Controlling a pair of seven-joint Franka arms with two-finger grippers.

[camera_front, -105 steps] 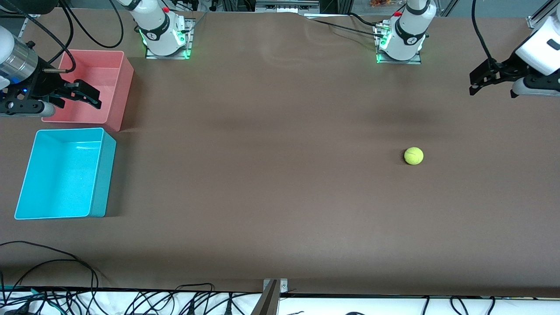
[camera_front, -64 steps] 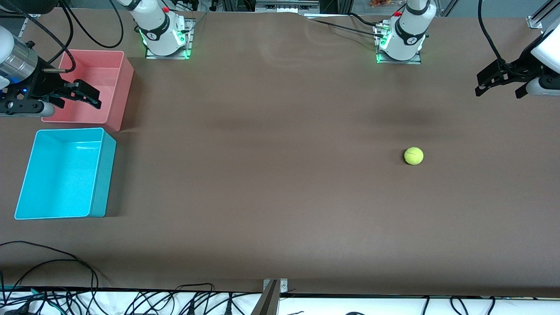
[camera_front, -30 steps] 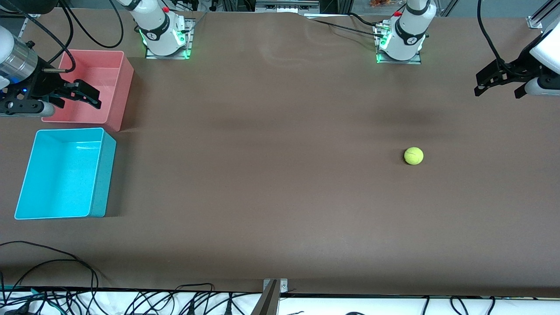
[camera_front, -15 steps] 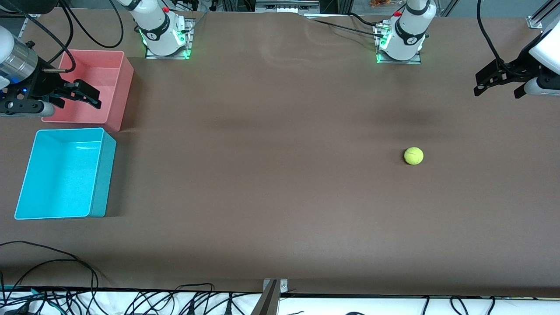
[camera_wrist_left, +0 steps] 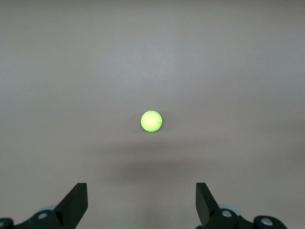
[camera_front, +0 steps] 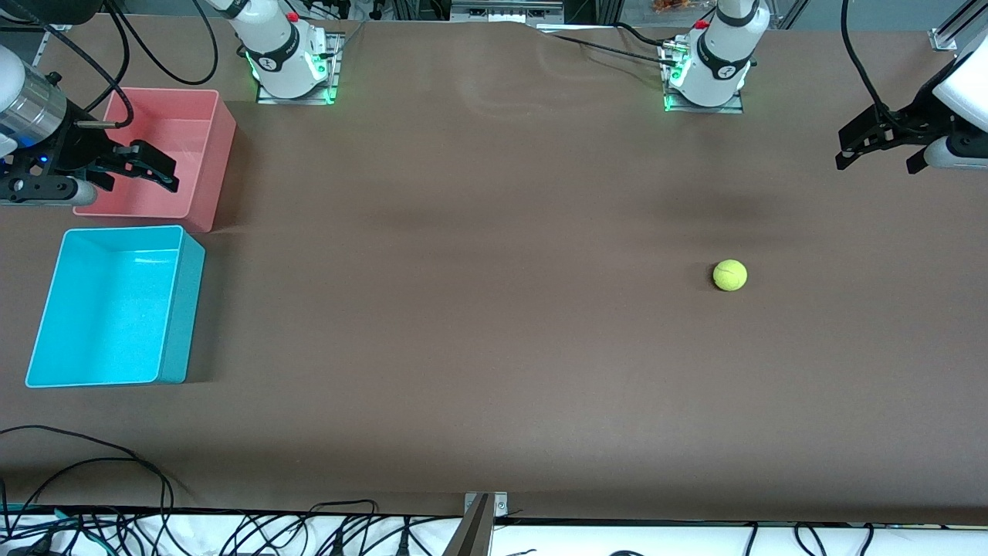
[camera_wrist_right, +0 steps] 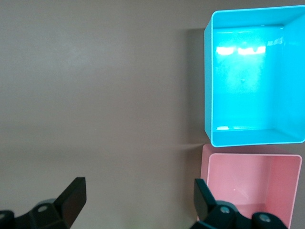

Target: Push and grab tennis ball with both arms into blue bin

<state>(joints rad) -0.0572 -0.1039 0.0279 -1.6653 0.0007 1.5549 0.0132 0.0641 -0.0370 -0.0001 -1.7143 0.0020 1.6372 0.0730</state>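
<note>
- Pincer status: the left pincer (camera_front: 880, 148) hangs in the air over the table's edge at the left arm's end, jaws spread wide with nothing between them; its wrist view shows both black fingertips (camera_wrist_left: 76, 202) apart, with the ball on the table ahead of them.
- Right pincer (camera_front: 131, 166) waits over the pink bin (camera_front: 202, 147), jaws likewise wide apart and empty.
- Tennis ball (camera_front: 729, 275) rests on the open brown table (camera_front: 478, 309) toward the left arm's end, well apart from both bins. From the ball, the left pincer sits at roughly 2 o'clock in the front view, and the blue bin (camera_front: 174, 309) lies at about 9 o'clock, a long way across.
- Step in hand, as judged: the left arm's approach for the push.
- Recommended execution: bring the left pincer down on the ball's 3 o'clock side, low to the table, and push through the ball's centre toward 9 o'clock; an off-centre touch would likely send it rolling astray.
- Keep the push gentle, so the ball stops within the right arm's reach for the grab.
- Orientation: the ball is round, with no long axis and no facing. A faint dark seam shows in the left wrist view; it has no bearing on handling.
</note>
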